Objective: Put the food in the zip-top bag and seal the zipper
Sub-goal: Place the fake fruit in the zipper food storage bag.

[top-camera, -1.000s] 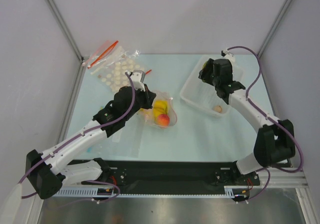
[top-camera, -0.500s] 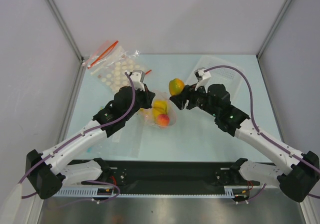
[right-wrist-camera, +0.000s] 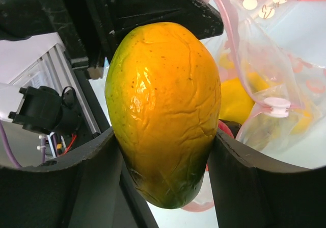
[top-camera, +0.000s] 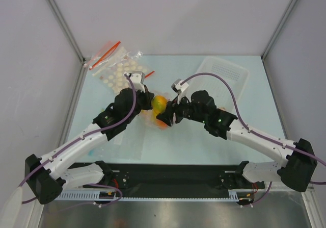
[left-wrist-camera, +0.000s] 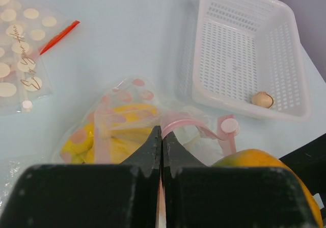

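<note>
My right end effector [right-wrist-camera: 165,141] is clenched on the mango [right-wrist-camera: 163,85], one finger on each flank. The fruit's long axis runs out along the fingers, narrow end leading. My left end effector [left-wrist-camera: 162,138] is pinched tight on the zipper [left-wrist-camera: 178,122], lifting one lip of the zip-top bag [left-wrist-camera: 119,118] off the surface [top-camera: 204,136].

The move turns on one thing: the mango hangs just right of the held lip and over the bag, so the mouth lies down and to the left of it. From the right wrist view I judge it is at the opening but not yet through. The banana bunch [right-wrist-camera: 235,99] already fills the middle of the bag, so I expect a tight fit. I would go in nose first along the long axis.

Room is short. The two end effectors are almost touching over the bag, and the pink lip curls close round the fruit. There is open surface on the near side. The basket [left-wrist-camera: 244,49] sits well apart to the far right with the small beige piece [left-wrist-camera: 262,99] in it, nearer to my right arm.
</note>
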Available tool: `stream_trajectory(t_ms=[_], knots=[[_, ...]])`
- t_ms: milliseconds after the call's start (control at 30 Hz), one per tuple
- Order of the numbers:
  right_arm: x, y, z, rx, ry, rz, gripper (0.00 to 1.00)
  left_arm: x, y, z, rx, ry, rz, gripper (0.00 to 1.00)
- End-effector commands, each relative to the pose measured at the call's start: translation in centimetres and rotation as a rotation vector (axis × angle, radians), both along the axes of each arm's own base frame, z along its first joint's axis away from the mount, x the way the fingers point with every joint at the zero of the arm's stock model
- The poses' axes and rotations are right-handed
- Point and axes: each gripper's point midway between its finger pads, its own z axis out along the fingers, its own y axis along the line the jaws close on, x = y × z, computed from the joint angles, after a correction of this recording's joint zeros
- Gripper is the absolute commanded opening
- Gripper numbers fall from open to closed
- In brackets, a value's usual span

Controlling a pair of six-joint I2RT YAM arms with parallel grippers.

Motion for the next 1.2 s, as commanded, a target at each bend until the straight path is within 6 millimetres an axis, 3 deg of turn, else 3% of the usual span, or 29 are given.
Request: stream_trajectory(t_ms=[0,67,100,533,700,900,1000,1033,1167], knots=[[0.7,0.9,2.0,0.021,-0.038,-0.002,0.43,0.1,0.4,3.4,-0.044,-0.083,0.013,0.01],[1.1,1.2,2.0,0.014,-0.032,-0.021,0.43,-0.3,0.2,3.7,-0.062,-0.092,-0.007,0.01],[1.4,1.0,0.6,-0.030,0.000,-0.039,0.43,-0.3,0.1,3.8,-0.070,-0.098,-0.013,0.01],[4.7,0.5,-3.1,-0.142,0.025,-0.189,0.45,-1.7,-1.6,4.8,-0.132,-0.112,-0.124,0.01],[5.2,0.5,-3.6,-0.160,0.016,-0.221,0.56,-3.2,-4.3,4.8,-0.182,-0.086,-0.284,0.01],[4.4,0.7,-2.8,-0.118,-0.004,-0.186,0.57,-3.2,-4.6,4.7,-0.187,-0.079,-0.294,0.01],[4.0,0.9,-2.7,-0.110,-0.002,-0.157,0.70,-3.2,-4.6,4.7,-0.191,-0.075,-0.290,0.01],[4.0,0.9,-2.8,-0.112,-0.002,-0.158,0.80,-3.1,-4.4,4.8,-0.191,-0.077,-0.282,0.01],[3.9,0.6,-2.8,-0.110,0.002,-0.169,0.90,-2.9,-4.0,4.9,-0.191,-0.086,-0.257,0.01]])
